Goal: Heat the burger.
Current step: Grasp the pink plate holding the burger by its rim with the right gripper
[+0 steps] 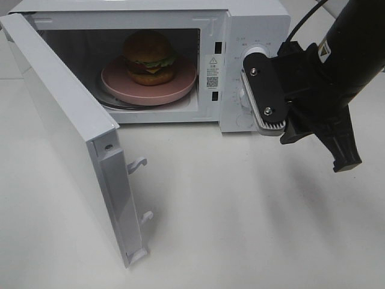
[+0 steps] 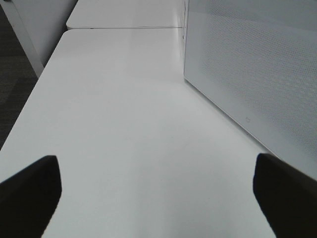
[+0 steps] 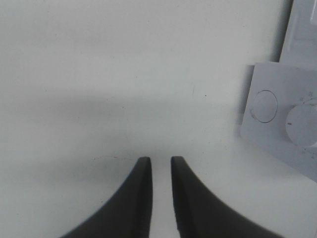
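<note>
On the white table (image 1: pixel 240 211) the microwave (image 1: pixel 252 18) stood with its door (image 1: pixel 60 114) open, the burger (image 1: pixel 149 57) inside on a plate (image 1: pixel 180 84). Our left tool (image 2: pixel 156 181) was spread wide, the right tool (image 3: pixel 157 161) barely parted, both empty. We feared a hard door push could slide the microwave.

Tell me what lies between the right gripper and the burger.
In the exterior high view, the microwave's control panel stands between the right gripper and the burger.
</note>
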Robot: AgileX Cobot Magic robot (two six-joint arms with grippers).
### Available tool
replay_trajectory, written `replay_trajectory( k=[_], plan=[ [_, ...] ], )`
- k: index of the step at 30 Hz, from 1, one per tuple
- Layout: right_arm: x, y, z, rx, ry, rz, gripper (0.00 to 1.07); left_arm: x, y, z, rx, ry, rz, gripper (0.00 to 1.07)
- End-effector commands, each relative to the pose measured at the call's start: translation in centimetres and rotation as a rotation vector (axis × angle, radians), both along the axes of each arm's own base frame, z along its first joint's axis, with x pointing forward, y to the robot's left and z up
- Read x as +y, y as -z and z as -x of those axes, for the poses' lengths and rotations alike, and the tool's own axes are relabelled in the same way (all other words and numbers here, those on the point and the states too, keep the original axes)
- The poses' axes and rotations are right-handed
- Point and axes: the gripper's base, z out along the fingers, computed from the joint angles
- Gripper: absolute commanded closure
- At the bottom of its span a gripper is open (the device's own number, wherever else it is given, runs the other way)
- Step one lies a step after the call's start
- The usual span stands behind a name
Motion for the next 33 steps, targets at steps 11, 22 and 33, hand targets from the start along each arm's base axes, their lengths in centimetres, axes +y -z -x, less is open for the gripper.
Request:
replay_trajectory(
  k=[11,22,33],
  plan=[
    [0.0,-0.6,-0.7,-0.077,0.070,-0.042,0.15,0.0,0.0,0.2,-0.026,-0.002,-0.002,0.09],
    [0.1,-0.9,-1.2,-0.164,0.033,-0.016,0.11,0.0,0.0,0.2,-0.026,-0.002,-0.002,0.09],
    [2.5,0.1,-1.6,-0.241,-0.068,0.002,0.13,0.0,0.0,0.2,-0.026,-0.002,-0.002,0.09]
  ],
)
